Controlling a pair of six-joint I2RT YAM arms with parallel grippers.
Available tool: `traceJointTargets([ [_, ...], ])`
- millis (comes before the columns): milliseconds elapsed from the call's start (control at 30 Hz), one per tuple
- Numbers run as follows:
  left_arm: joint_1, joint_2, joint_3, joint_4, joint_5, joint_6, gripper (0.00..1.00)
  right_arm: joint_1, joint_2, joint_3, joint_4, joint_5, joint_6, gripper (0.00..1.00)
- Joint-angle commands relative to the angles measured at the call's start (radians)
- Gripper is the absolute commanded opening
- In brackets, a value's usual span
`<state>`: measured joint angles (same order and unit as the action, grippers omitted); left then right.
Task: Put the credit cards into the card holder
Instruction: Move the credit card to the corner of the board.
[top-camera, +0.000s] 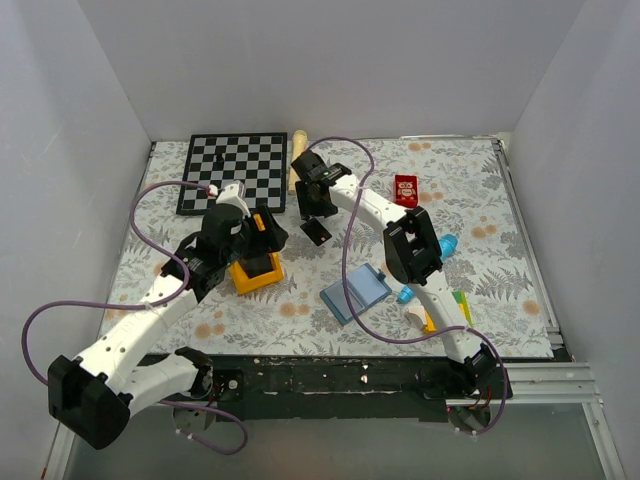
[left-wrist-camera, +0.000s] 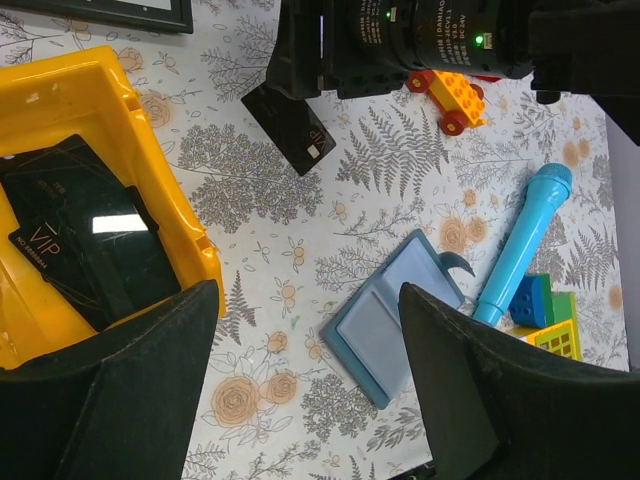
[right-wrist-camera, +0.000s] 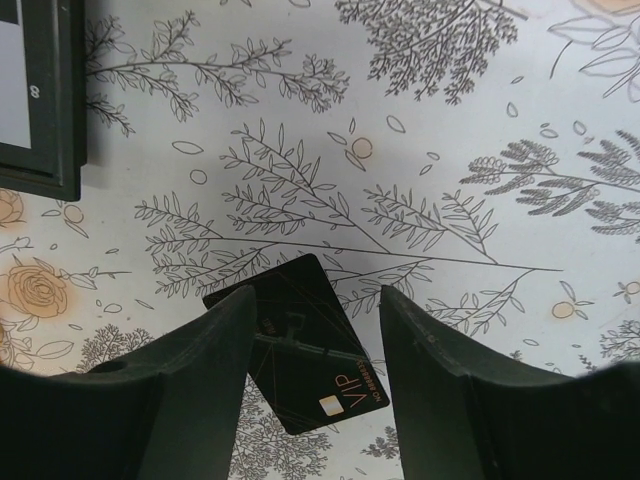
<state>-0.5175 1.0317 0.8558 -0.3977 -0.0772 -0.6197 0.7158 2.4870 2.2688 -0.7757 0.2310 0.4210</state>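
Observation:
One black credit card (right-wrist-camera: 310, 350) marked VIP lies on the floral cloth between the fingers of my right gripper (right-wrist-camera: 315, 300). The jaws stand open; the right finger is clear of the card and the left finger hides its edge. In the top view this card (top-camera: 318, 231) sits just below the right gripper (top-camera: 316, 210). Another black credit card (left-wrist-camera: 85, 235) rests inside a yellow bin (left-wrist-camera: 150, 150). The card holder (left-wrist-camera: 395, 315) lies open on the cloth, blue-grey inside up, also visible as the card holder (top-camera: 355, 293) in the top view. My left gripper (left-wrist-camera: 310, 390) hangs open and empty above the cloth beside the bin.
A chessboard (top-camera: 232, 170) lies at the back left, a red box (top-camera: 405, 190) at the back right. A bright blue tube toy (left-wrist-camera: 525, 240) and coloured bricks (left-wrist-camera: 545, 315) lie right of the holder. A red-and-yellow brick car (left-wrist-camera: 450, 95) sits near the right arm.

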Motion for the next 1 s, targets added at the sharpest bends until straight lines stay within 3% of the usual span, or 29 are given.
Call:
traceJointTargets([
  [0, 0.011, -0.039, -0.020, -0.006, 0.017, 0.018, 0.73, 0.008, 0.009, 0.025, -0.031, 0.008, 0.019, 0.58],
  [367, 0.020, -0.048, -0.037, -0.001, 0.025, 0.026, 0.73, 0.030, -0.037, -0.113, -0.066, -0.013, 0.022, 0.50],
  [467, 0.022, -0.053, -0.041, -0.001, 0.027, 0.028, 0.73, 0.040, -0.083, -0.199, -0.053, -0.033, 0.022, 0.42],
  [700, 0.025, -0.059, -0.055, -0.001, 0.034, 0.025, 0.73, 0.068, -0.174, -0.380, 0.010, -0.093, -0.002, 0.42],
  [967, 0.028, -0.070, -0.060, -0.007, 0.039, 0.023, 0.73, 0.120, -0.183, -0.420, 0.019, -0.062, -0.019, 0.42],
])
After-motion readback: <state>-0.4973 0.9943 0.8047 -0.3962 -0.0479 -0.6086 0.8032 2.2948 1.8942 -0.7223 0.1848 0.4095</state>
